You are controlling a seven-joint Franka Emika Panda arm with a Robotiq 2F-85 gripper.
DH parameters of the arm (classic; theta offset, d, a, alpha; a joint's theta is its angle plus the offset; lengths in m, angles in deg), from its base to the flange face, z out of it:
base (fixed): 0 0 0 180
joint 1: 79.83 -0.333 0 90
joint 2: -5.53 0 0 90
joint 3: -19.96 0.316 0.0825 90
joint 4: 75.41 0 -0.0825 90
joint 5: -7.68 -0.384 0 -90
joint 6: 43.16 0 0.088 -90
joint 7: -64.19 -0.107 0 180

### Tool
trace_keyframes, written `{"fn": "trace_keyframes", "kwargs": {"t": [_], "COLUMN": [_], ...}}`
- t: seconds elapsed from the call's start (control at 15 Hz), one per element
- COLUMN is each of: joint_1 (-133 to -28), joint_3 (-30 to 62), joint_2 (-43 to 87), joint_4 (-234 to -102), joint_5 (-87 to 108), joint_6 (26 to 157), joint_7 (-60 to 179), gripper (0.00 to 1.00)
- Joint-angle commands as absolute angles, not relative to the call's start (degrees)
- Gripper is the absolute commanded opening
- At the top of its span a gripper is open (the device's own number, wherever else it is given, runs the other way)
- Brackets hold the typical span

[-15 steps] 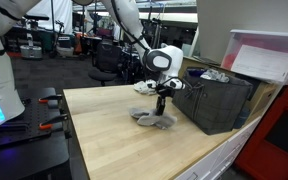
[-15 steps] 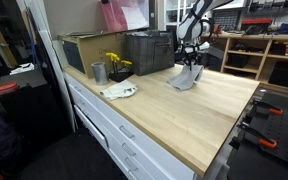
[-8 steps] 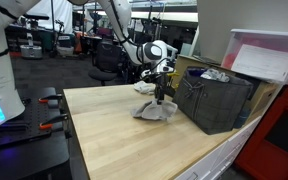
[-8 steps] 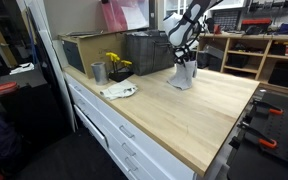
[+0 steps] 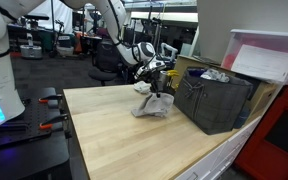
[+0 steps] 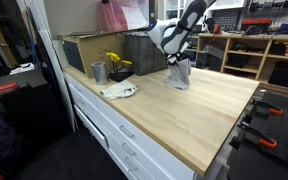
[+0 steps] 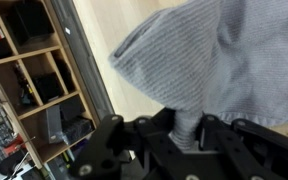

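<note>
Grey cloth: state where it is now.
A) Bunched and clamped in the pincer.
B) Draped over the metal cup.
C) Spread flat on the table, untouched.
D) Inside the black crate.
A: in the wrist view the grey cloth narrows to a bunch clamped in the pincer, with the wooden table behind it.

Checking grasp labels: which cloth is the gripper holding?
The grey cloth, pinched in the gripper and hanging beside the black crate. The white cloth lies flat by the metal cup, untouched.
</note>
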State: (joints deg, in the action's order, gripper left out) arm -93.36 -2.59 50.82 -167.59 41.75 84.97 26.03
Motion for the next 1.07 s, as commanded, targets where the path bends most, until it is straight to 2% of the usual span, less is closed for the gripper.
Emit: {"fn": "trace_keyframes", "kwargs": {"t": [0.0, 0.27, 0.47, 1.0], "joint_1": [-95.09, -93.19, -90.32, -81.29], "joint_3": [-3.04, 1.25, 3.83, 1.03], "joint_2": [52.48, 51.31, 50.86, 54.76], "joint_4": [-165.16, -165.47, -164.63, -155.23], "joint_5": [49.40, 53.06, 50.90, 46.92], "joint_6": [81.70, 81.92, 82.27, 81.21], "joint_7": [22.46, 23.69, 25.43, 23.40], "gripper": [0.49, 0.80, 0.99, 1.00]}}
